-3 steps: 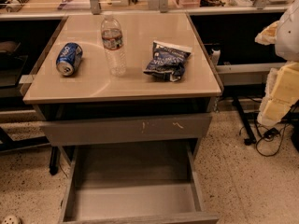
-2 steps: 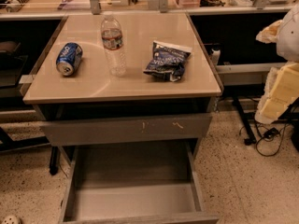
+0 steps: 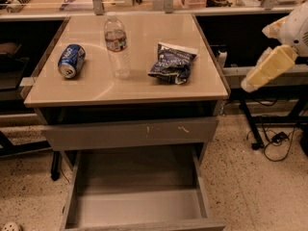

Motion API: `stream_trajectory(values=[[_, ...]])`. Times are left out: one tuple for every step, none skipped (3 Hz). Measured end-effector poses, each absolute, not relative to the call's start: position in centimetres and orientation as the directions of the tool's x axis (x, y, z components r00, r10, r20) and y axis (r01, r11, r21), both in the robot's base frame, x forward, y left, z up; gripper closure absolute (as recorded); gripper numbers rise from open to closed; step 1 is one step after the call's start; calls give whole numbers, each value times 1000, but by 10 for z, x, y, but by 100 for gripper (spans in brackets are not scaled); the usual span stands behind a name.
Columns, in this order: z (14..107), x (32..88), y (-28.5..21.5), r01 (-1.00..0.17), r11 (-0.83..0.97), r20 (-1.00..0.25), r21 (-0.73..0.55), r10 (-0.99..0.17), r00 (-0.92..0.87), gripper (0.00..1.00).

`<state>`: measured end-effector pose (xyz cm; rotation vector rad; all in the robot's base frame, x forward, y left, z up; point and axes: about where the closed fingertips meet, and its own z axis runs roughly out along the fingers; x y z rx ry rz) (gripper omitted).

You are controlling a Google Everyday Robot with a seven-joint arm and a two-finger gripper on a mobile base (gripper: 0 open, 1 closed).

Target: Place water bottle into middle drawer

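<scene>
So my fingers (image 3: 251, 82) are hanging out at 3 o'clock, off the right edge of the counter (image 3: 120, 88) and touching nothing. Honestly they're spread wide apart.

The water bottle (image 3: 117, 47) is standing upright on the counter, around 11 o'clock from its middle and well apart from me. The crumpled chip bag (image 3: 172, 63) sits at the bottle's 3 o'clock, right on my straightest line in. If I come in low I'd probably drag the bag, or nudge the bottle before I've got hold of it.

That bottle looks tall, light and tippy. One bump and I reckon it goes over and rolls toward the blue soda can (image 3: 71, 60) lying at its 9 o'clock, or off the edge. The ribbed plastic might also squish and slip if I grab it too high.

The middle drawer (image 3: 139, 206) is pulled out at 6 o'clock, under the scratched drawer front (image 3: 130, 134). It looks shallow, so a bottle let go upright could topple. Coming down too close in, I'd likely clip that front.
</scene>
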<state>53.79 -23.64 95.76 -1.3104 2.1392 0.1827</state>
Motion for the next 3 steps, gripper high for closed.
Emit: stream_trajectory(values=[[954,628,-236,-844,530,-684,-83,-646,-339,0],[963,631,-234,-847,523,-690,-97,-648,-321,0],[957,641,-224,-856,506,-713,-100,-637,-293,0]])
